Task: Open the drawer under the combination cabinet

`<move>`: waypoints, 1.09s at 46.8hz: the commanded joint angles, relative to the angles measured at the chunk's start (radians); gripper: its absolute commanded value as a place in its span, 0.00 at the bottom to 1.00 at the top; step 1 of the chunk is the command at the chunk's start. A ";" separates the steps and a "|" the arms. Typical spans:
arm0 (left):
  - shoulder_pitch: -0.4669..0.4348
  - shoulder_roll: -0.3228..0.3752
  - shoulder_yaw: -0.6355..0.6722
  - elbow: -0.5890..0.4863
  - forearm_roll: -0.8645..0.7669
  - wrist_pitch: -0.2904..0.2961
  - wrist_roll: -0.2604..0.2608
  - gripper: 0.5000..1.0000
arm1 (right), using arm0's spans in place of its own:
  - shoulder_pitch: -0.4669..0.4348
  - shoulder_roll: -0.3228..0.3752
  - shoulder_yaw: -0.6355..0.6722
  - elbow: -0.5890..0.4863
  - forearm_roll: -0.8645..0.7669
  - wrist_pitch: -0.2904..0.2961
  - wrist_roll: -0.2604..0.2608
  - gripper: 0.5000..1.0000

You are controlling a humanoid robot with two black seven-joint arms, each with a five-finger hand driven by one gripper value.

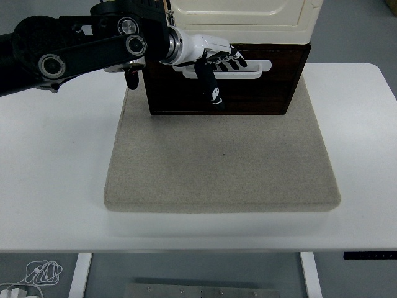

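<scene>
The combination cabinet has a cream upper part (242, 15) and a dark brown drawer (248, 90) beneath it, at the back of a beige mat (217, 161). The drawer front carries a white handle (251, 68) and looks closed. My left hand (217, 59) reaches in from the left with its fingers curled into the handle; the thumb (209, 87) hangs down in front of the drawer face. The right arm does not show.
The mat lies on a white table (49, 155). A bundle of white cable (40, 273) lies on the floor at the bottom left. A black control strip (370, 255) sits on the table's front edge at the right.
</scene>
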 commanded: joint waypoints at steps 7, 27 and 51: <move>-0.001 0.002 0.008 0.000 0.010 0.000 0.000 1.00 | 0.000 0.000 0.000 0.000 0.000 0.000 0.000 0.85; 0.012 -0.001 0.012 0.000 0.020 0.000 0.000 1.00 | 0.000 0.000 0.000 0.000 0.000 0.000 0.000 0.85; 0.012 0.000 0.012 -0.005 0.020 -0.008 -0.001 1.00 | 0.000 0.000 0.000 0.000 0.000 0.000 0.000 0.85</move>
